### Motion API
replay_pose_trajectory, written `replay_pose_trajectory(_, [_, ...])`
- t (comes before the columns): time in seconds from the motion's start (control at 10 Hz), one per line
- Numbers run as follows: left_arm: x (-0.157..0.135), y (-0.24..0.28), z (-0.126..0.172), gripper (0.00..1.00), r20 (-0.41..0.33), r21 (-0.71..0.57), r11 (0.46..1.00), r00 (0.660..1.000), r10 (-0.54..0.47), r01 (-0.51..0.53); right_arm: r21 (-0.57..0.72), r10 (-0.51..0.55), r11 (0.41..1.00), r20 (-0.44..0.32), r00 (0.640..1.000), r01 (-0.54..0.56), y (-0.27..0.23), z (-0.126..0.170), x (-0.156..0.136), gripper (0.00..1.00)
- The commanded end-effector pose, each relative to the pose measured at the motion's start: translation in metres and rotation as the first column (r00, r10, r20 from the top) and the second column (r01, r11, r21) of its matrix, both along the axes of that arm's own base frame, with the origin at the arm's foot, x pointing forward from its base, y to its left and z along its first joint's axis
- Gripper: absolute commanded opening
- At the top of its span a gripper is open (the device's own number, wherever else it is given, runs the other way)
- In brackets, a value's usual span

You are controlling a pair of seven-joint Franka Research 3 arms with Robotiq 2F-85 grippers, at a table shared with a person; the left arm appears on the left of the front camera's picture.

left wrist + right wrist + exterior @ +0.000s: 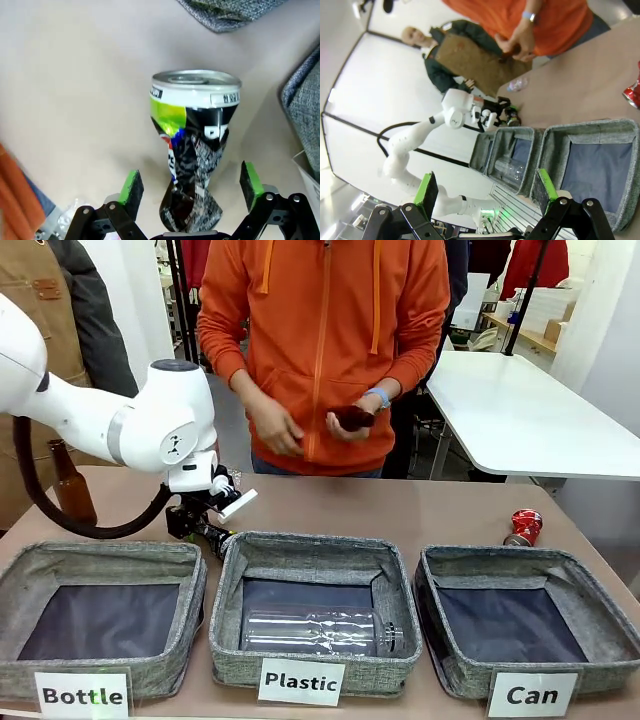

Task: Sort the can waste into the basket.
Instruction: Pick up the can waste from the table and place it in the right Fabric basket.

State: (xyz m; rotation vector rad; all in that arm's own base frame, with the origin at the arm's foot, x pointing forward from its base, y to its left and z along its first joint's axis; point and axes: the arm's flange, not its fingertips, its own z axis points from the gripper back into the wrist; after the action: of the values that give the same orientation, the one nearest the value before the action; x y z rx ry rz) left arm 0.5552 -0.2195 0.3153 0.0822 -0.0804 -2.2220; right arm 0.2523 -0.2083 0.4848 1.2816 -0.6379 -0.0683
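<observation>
So neither can's sorted yet: the square grey fabric "Can" basket (497,562) is empty, the shiny red crushed can (524,527) stands on the bench (400,510) just behind it, and the dark printed crushed can (192,150) stands well apart. Around that dark one the left fingers (131,187) are spread wide, not gripping; the right fingers (426,189) gape open, empty too.

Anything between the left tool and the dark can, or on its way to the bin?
Nothing visible: the dark can sits between the open pads of the left tool. The Plastic bin lies between it and the Can bin.
</observation>
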Motion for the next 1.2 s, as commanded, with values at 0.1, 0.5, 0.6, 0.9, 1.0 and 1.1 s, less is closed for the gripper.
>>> replay_pose_trajectory(0.1, [0.012, -0.007, -0.004, 1.0, -0.02, 0.024, 1.0, 1.0, 0.009, -0.009, 0.011, -0.001, 1.0, 0.037, 0.999, 0.001, -0.002, 0.003, 0.003, 1.0])
replay_pose_trajectory(0.5, [0.006, 0.002, 0.002, 0.07, -0.043, 0.023, 1.0, 0.999, -0.009, 0.01, 0.011, -0.001, 1.0, 0.037, 0.999, 0.001, -0.002, 0.003, 0.003, 1.0])
replay_pose_trajectory(0.6, [0.004, 0.005, 0.004, 0.0, -0.035, 0.022, 1.0, 0.999, -0.015, 0.015, 0.011, -0.001, 1.0, 0.037, 0.999, 0.001, -0.002, 0.003, 0.003, 1.0])
replay_pose_trajectory(0.9, [-0.003, 0.024, 0.018, 0.04, -0.023, -0.047, 0.999, 1.0, -0.009, 0.008, 0.011, -0.001, 1.0, 0.037, 0.999, 0.001, -0.002, 0.003, 0.003, 1.0])
replay_pose_trajectory(1.0, [-0.005, 0.032, 0.024, 0.0, -0.015, -0.058, 0.998, 1.0, 0.005, -0.006, 0.011, -0.001, 1.0, 0.037, 0.999, 0.001, -0.002, 0.003, 0.003, 1.0])
replay_pose_trajectory(1.1, [-0.009, 0.048, 0.035, 0.0, -0.023, -0.119, 0.993, 1.0, -0.007, 0.004, 0.011, -0.001, 1.0, 0.037, 0.999, 0.001, -0.002, 0.003, 0.003, 1.0])
